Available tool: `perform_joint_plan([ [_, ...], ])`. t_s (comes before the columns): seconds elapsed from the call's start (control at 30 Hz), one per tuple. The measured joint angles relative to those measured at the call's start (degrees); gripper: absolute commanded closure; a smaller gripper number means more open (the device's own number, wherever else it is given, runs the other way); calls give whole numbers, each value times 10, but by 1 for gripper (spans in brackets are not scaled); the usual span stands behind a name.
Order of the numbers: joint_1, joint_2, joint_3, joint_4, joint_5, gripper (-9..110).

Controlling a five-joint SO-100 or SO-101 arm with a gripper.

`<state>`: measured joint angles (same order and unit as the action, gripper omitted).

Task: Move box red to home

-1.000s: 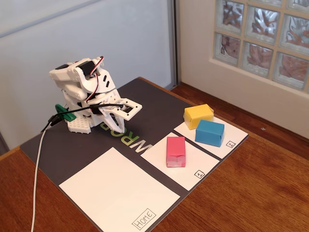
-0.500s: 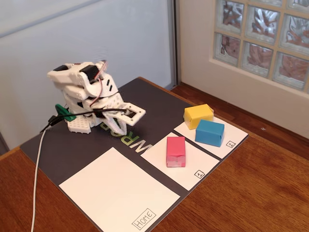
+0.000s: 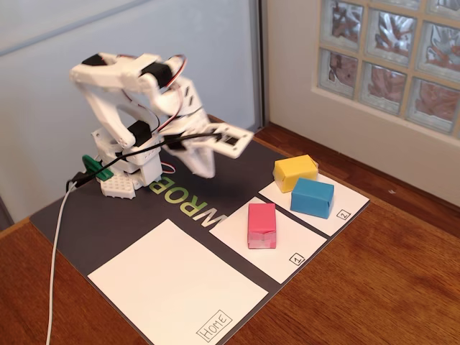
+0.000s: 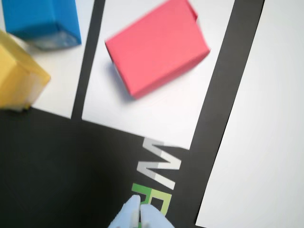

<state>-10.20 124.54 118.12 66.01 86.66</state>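
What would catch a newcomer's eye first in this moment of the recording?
The white arm, raised over the dark mat, with its pincer closed and empty above the mat's lettering. Next, three bright boxes: the red box alone on the sheet marked 1, yellow box and blue box together on sheet 2. The big Home sheet lies bare.

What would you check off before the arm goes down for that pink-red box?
1. Red box free to grab, lying alone on the sheet marked 1: ok.
2. Blue box and yellow box clear of it, on the next sheet: ok.
3. Home sheet bare, room to set the box down: ok.
4. Gripper over the box: not ok; it hangs above the dark mat, short of the box.
5. Fingers open wide enough for the box: not ok; in the wrist view the tips sit together.
6. White cable out of the path: ok.
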Motion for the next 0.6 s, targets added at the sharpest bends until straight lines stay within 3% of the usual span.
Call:
perform_joint_plan([
  [0.13,-7,-101,-121,0,41,102],
  [0.27,-12,-171,-184,-10,157,102],
  [0.43,-10,-191,-186,-11,421,102],
  [0.6,2,-201,-186,-13,596,102],
])
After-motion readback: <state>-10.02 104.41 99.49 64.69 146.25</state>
